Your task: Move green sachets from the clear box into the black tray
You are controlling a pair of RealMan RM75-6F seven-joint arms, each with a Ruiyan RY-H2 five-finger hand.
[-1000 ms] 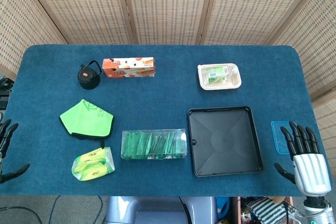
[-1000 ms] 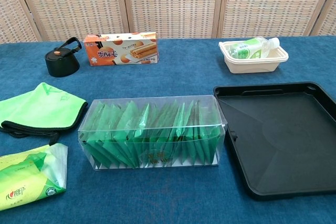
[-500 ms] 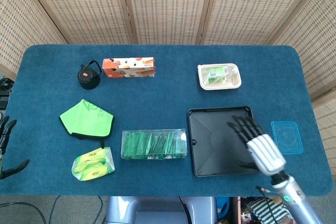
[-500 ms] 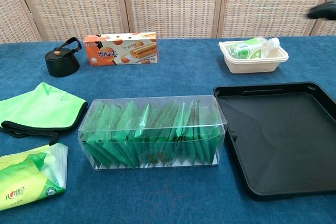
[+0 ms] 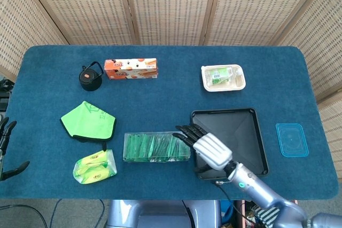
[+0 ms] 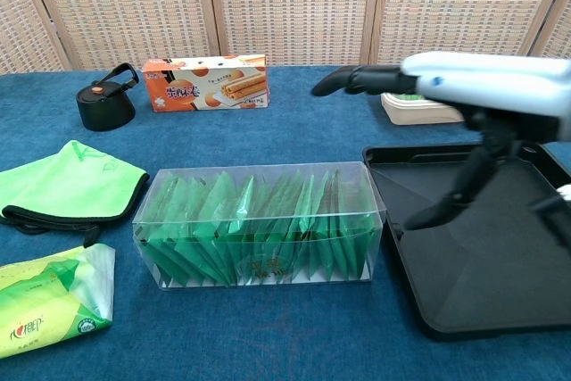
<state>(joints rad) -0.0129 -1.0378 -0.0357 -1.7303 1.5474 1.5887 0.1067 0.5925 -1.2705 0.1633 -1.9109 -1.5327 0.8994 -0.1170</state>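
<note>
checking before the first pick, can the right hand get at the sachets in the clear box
Probably yes. The right hand hovers open by the clear box, whose top looks open, and nothing lies between its fingers and the green sachets.

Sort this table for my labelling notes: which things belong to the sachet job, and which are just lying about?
Job: green sachets, clear box, black tray, right hand.

Lying about: biscuit box, black pot, green cloth, tissue pack, white container, blue lid.
</note>
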